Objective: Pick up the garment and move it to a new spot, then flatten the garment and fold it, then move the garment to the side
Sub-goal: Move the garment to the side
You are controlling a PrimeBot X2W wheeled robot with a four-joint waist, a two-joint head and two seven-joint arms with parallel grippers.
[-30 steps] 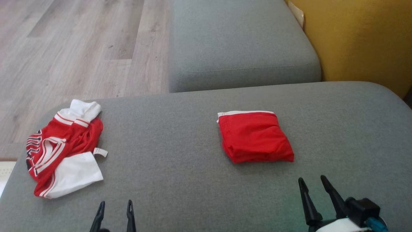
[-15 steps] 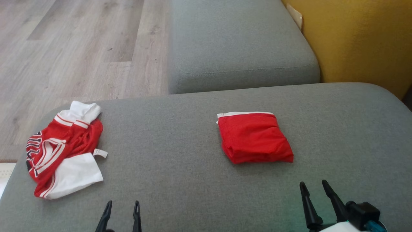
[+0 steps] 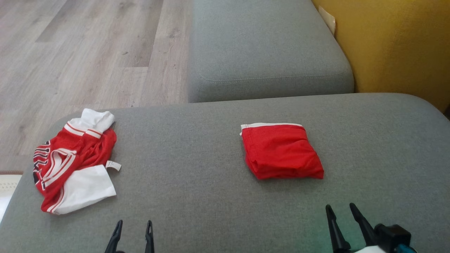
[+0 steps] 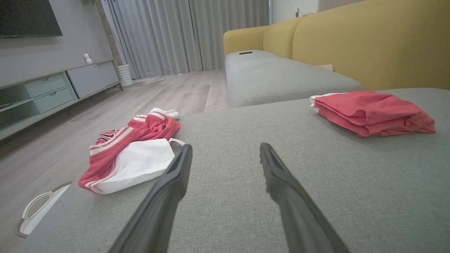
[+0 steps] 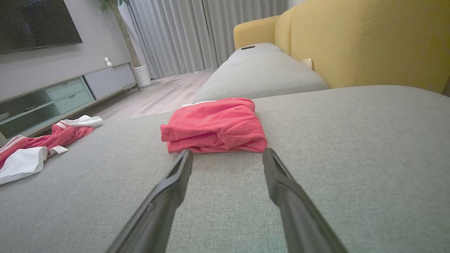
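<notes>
Left fingers [image 4: 168, 189] and right fingers [image 5: 172, 186] are both spread wide, nothing in them, low over the near edge of the grey cushion [image 3: 197, 196]. The folded red garment [image 3: 281, 151] sits right of the cushion's middle, and the crumpled red-and-white garment [image 3: 70, 165] is at its left end.

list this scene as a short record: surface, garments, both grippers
surface: grey seat cushion
folded red garment: neat square, lying middle-right of the cushion
crumpled red and white garment: bunched at the cushion's left edge, not folded
left gripper: fingers apart, holding nothing
right gripper: fingers apart, holding nothing
backdrop: wooden floor, yellow sofa back
</notes>
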